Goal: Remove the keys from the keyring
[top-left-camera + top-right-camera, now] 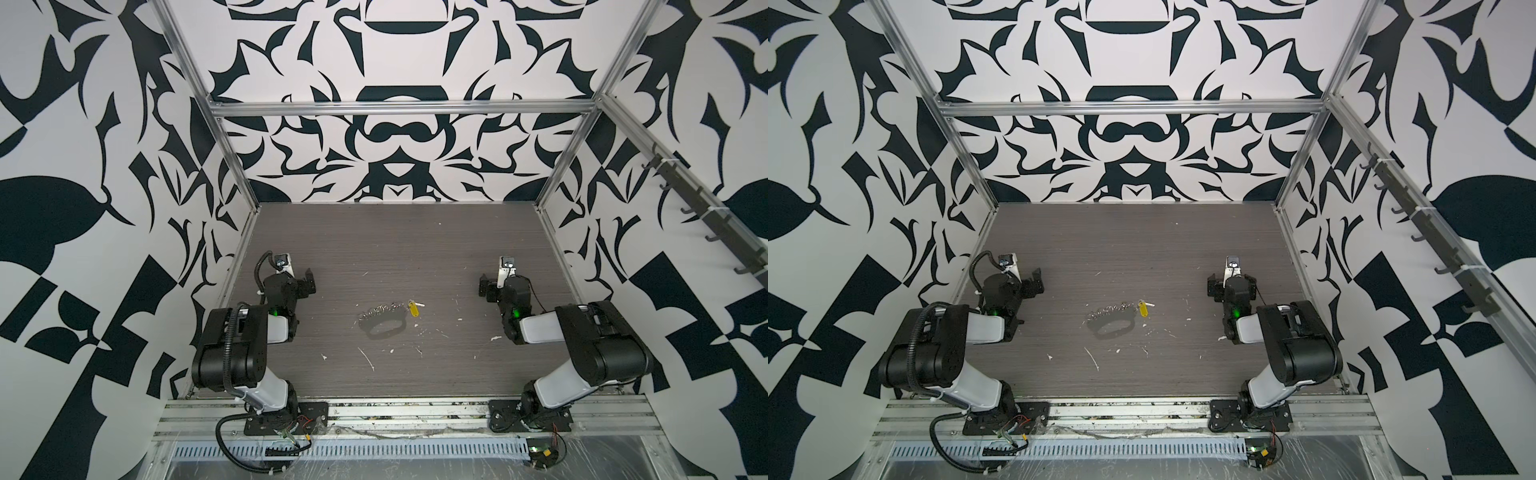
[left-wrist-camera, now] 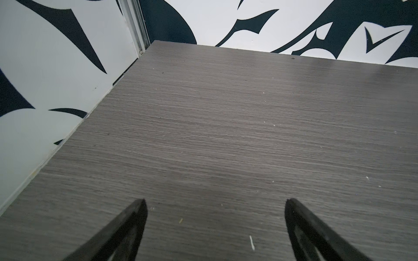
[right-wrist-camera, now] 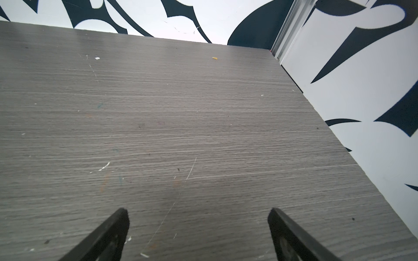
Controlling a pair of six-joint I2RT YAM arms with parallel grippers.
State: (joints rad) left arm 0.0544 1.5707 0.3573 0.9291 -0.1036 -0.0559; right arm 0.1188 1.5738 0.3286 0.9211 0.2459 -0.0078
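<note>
The keyring [image 1: 383, 326] [image 1: 1112, 326], a dark grey strap loop with a row of small silver rings along its far side, lies mid-table in both top views. At its right end lie the keys [image 1: 412, 308] [image 1: 1143, 308]: a yellow tag with a small silver key. My left gripper [image 1: 308, 282] [image 1: 1038, 280] hangs open far to the left, and my right gripper [image 1: 484, 286] [image 1: 1212, 286] hangs open far to the right. The left wrist view shows the left gripper [image 2: 216, 201] wide open over bare table. The right gripper [image 3: 199, 210] looks the same. Neither wrist view shows the keys or the keyring.
White scraps [image 1: 368, 359] are scattered on the grey wood-grain table [image 1: 395, 249], mostly in front of the keyring. A tiny yellow bit [image 3: 214, 58] lies near the back wall. Patterned walls close in three sides. A hook rail [image 1: 702, 208] runs along the right wall.
</note>
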